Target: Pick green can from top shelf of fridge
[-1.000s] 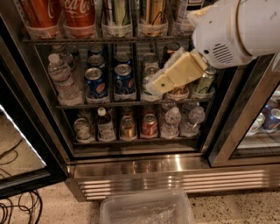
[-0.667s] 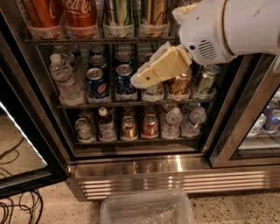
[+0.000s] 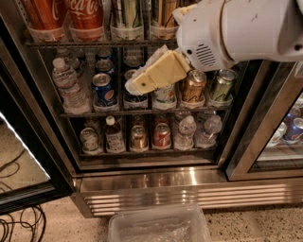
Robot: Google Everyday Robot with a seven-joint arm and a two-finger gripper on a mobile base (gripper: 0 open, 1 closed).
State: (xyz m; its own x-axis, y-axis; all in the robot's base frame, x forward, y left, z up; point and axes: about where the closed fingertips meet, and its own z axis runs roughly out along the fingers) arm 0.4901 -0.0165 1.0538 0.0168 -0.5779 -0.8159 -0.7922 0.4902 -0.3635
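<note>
The green can [image 3: 125, 14], tall with pale stripes, stands in a clear tray on the top shelf [image 3: 94, 43] of the fridge [image 3: 165, 186]; its top is cut off by the frame edge. Two red Coca-Cola cans [image 3: 87, 16] stand to its left and a gold can [image 3: 163, 14] to its right. My cream-coloured gripper [image 3: 137, 84] points left in front of the middle rack, below the top shelf and just under the green can, holding nothing I can see. The white arm [image 3: 236, 28] fills the upper right and hides that part of the shelves.
The middle rack holds a water bottle [image 3: 68, 87], Pepsi cans [image 3: 102, 90], a bronze can [image 3: 193, 87] and an olive-green can [image 3: 221, 85]. The lower rack holds small bottles and cans. The open glass door [image 3: 23, 165] is at left, and a clear bin [image 3: 158, 227] sits on the floor.
The arm and gripper have moved left and upward, from in front of the middle rack's right side toward the underside of the top shelf.
</note>
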